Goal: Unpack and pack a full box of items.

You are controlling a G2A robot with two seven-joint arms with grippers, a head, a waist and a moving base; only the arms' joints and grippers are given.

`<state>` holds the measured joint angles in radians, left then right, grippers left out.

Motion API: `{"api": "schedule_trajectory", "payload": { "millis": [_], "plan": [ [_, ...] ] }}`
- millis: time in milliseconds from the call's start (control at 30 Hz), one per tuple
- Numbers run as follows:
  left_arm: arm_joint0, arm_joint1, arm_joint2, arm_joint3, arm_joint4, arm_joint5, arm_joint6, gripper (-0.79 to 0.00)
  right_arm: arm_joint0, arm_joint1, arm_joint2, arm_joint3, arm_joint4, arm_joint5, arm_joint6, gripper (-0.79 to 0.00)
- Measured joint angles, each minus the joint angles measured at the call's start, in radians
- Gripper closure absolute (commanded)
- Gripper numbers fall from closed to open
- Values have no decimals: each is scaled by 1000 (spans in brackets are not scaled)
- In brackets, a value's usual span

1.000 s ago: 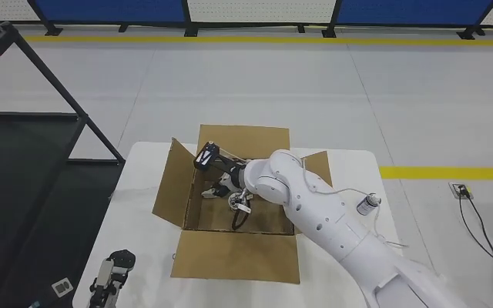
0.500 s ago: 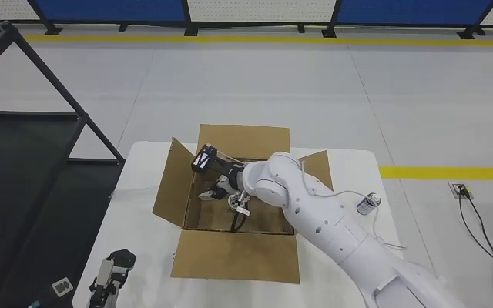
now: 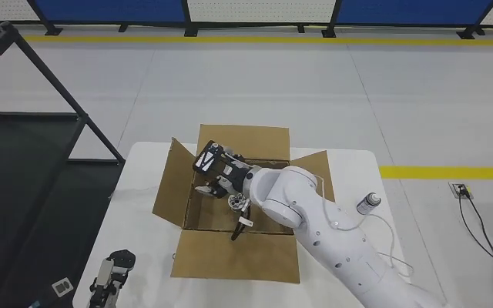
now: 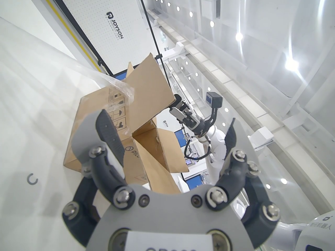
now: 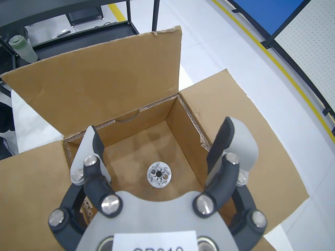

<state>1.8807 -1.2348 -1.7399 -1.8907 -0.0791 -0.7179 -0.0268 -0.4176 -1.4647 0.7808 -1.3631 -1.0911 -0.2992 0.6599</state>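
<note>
Right wrist view: the right fingers [image 5: 222, 142] are spread wide and hold nothing. They hang above the open mouth of the box [image 5: 180, 137], pointing nearly level across it. The metal disc [image 5: 158, 175] lies flat on the box floor, below the fingers and centred in the gap between them.

The disc is round, so it has no long axis. We judge that any rotation of the fingers serves equally, and that the grip must close across the rim. Because the disc is thin and lies flat on the cardboard, we expect the fingertips must come right down to the floor to catch its edge.

Clearances:
- Two box walls meet in a corner just beyond the disc, and one wall runs near the outer side of one finger.
- The flap beyond the fingers stands upright, while the side flaps fold outward.
- We judge that the open span fits between the walls, with least room on the corner side.

The left fingers [image 4: 108, 131] are also spread and empty. They are well apart from the box, near the edge of the desk [image 3: 139, 231], so the right arm is the nearer one. A can [image 3: 368, 203] sits on the desk outside the box, away from both pairs of fingers.
</note>
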Motion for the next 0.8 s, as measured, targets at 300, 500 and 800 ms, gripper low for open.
{"api": "schedule_trajectory", "payload": {
  "millis": [300, 500, 800],
  "plan": [
    [0, 0, 0, 0, 0, 0, 0, -785, -2, -1, -3, 8, 5, -3, -6, -785],
    [-10, 0, 5, -4, 0, 21, -11, -785, -57, 12, 46, -81, -97, 82, -54, -785],
    [-63, -2, 8, -4, 9, 78, -35, -785, -372, 96, 348, -482, -327, 192, 92, -785]
  ]
}}
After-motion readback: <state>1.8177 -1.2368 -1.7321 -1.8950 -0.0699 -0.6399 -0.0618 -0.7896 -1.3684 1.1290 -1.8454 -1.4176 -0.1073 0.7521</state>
